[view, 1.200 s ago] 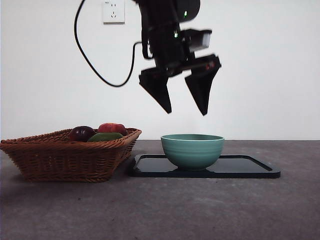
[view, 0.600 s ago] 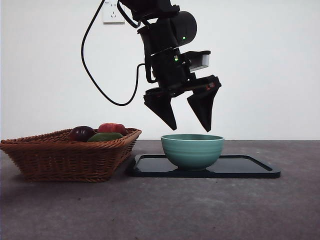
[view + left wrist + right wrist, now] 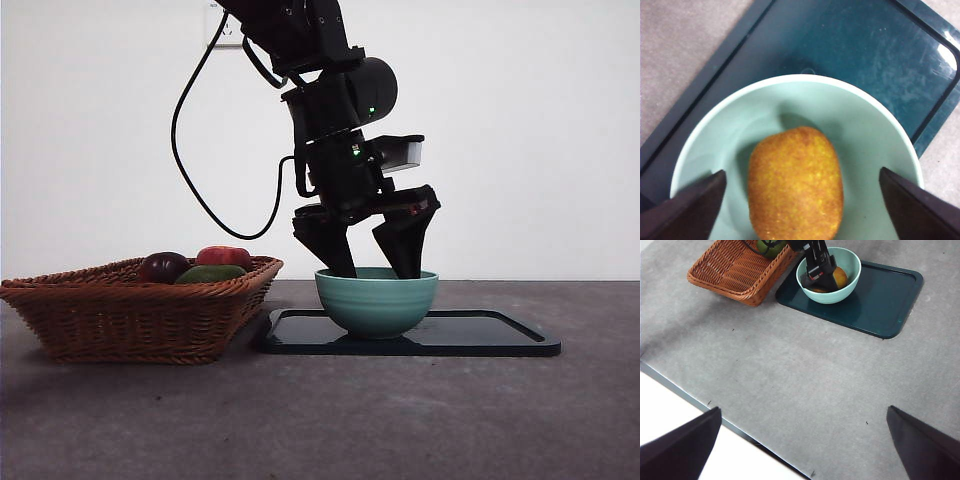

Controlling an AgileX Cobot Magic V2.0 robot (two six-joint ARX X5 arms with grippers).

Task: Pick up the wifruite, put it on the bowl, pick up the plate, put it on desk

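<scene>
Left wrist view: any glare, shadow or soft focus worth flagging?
Left wrist view: glare streak on the tray corner; the wifruite casts a soft shadow inside the bowl; near jaws slightly blurred. Front view: left gripper dark against the bright wall.

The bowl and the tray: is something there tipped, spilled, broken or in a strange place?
Nothing stands out. The bowl sits upright on the dark tray, with the wifruite lying whole inside it. The left gripper reaches into the bowl, jaws open either side of the fruit. The wicker basket beside the tray looks undisturbed.
</scene>
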